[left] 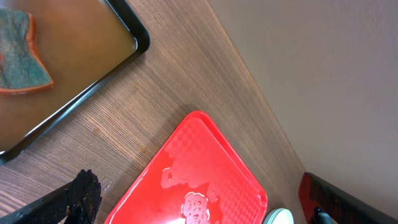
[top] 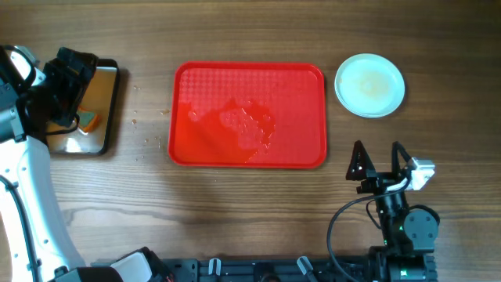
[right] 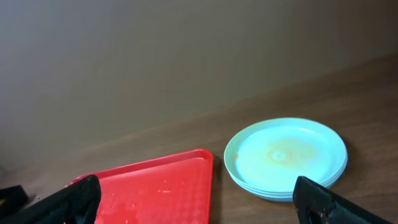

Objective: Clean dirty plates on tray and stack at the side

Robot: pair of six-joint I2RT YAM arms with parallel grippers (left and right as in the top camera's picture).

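The red tray (top: 249,116) lies mid-table, wet with water patches and with no plates on it; it also shows in the left wrist view (left: 199,180) and the right wrist view (right: 155,193). The plates (top: 369,84) are stacked right of the tray, the top one with a faint orange tint (right: 285,155). My right gripper (top: 377,160) is open and empty, near the front of the table below the stack. My left gripper (top: 66,86) hovers over the black pan (top: 106,117) at far left; both fingertips show in its wrist view.
The black pan holds brownish water and a green-orange sponge (left: 22,59), seen also from overhead (top: 88,120). Small water drops lie on the wood left of the tray. A red-black fingertip (left: 342,202) is at the left wrist view's lower right corner.
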